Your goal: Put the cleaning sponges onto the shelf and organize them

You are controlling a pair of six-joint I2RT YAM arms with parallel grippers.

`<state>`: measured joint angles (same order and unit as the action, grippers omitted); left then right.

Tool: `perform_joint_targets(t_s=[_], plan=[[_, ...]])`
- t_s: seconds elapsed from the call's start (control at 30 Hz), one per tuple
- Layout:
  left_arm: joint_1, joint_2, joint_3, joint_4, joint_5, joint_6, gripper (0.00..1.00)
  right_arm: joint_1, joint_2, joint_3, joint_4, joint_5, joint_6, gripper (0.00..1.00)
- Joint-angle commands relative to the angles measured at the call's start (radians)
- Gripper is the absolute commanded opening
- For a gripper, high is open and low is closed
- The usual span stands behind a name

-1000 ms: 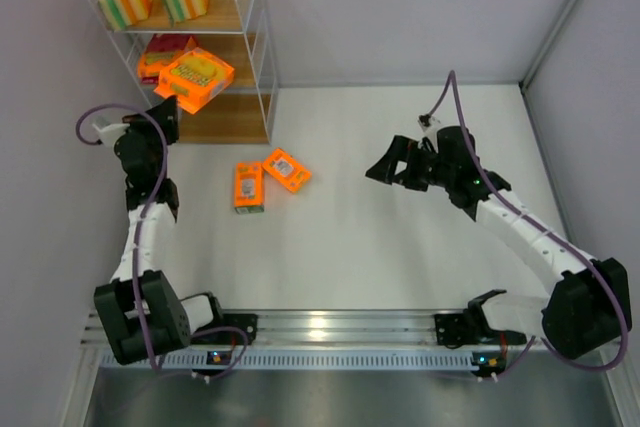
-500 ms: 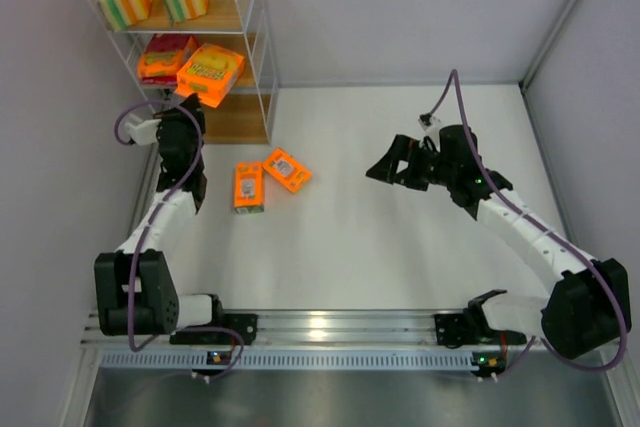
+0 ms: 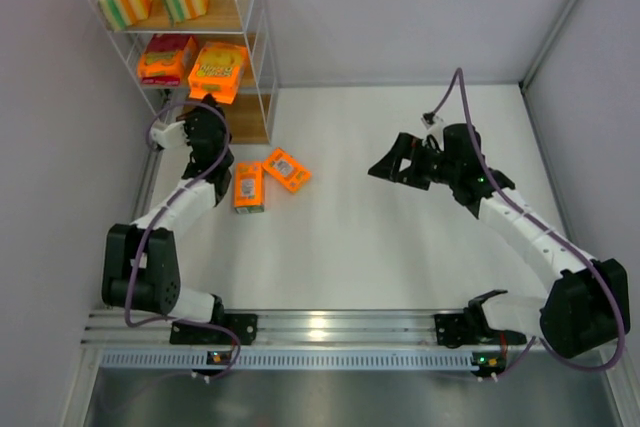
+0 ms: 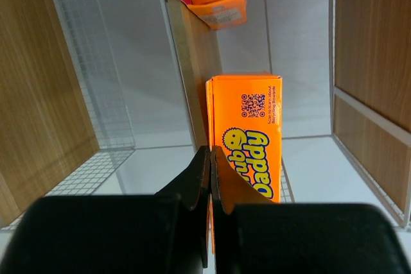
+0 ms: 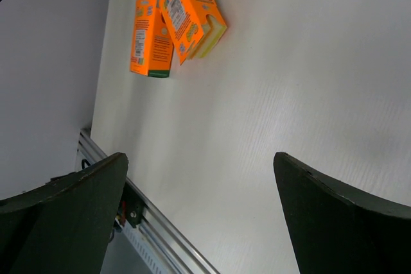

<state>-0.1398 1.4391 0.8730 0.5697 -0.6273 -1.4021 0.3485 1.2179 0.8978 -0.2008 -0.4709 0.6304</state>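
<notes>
The left end effector (image 4: 209,158) is now sitting further right than before, pushing shut against the flat sponge pack (image 4: 247,133), which is resting on the shelf's (image 3: 243,117) middle board. The right end effector (image 3: 388,159) is hanging wide open above the worktop (image 3: 380,247).

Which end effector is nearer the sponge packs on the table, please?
Left: left end effector is at the shelf near the sponge packs; right end effector hovers far off.
</notes>
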Motion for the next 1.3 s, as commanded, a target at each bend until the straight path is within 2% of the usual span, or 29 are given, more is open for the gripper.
perform_joint_targets(t_s=[0.0, 0.2, 0.47, 0.73, 0.97, 1.27], plan=[[-0.006, 0.018, -0.006, 0.055, -0.127, -0.1, 0.0, -0.017, 0.009, 0.042, 0.063, -0.029, 0.008, 0.99], [-0.024, 0.072, 0.035, 0.056, -0.199, -0.135, 0.0, -0.02, 0.042, 0.065, 0.061, -0.035, 0.02, 0.99], [-0.024, 0.165, 0.135, 0.056, -0.161, -0.141, 0.0, -0.022, 0.063, 0.093, 0.051, -0.032, 0.023, 0.99], [-0.023, 0.201, 0.176, 0.056, -0.207, -0.16, 0.0, -0.022, 0.049, 0.085, 0.041, -0.005, 0.02, 1.0], [-0.003, 0.241, 0.239, 0.055, -0.155, -0.098, 0.0, -0.022, 0.035, 0.069, 0.046, 0.015, 0.025, 1.0], [0.022, 0.215, 0.228, 0.055, -0.117, -0.064, 0.0, -0.022, 0.038, 0.062, 0.06, 0.014, 0.034, 0.99]])
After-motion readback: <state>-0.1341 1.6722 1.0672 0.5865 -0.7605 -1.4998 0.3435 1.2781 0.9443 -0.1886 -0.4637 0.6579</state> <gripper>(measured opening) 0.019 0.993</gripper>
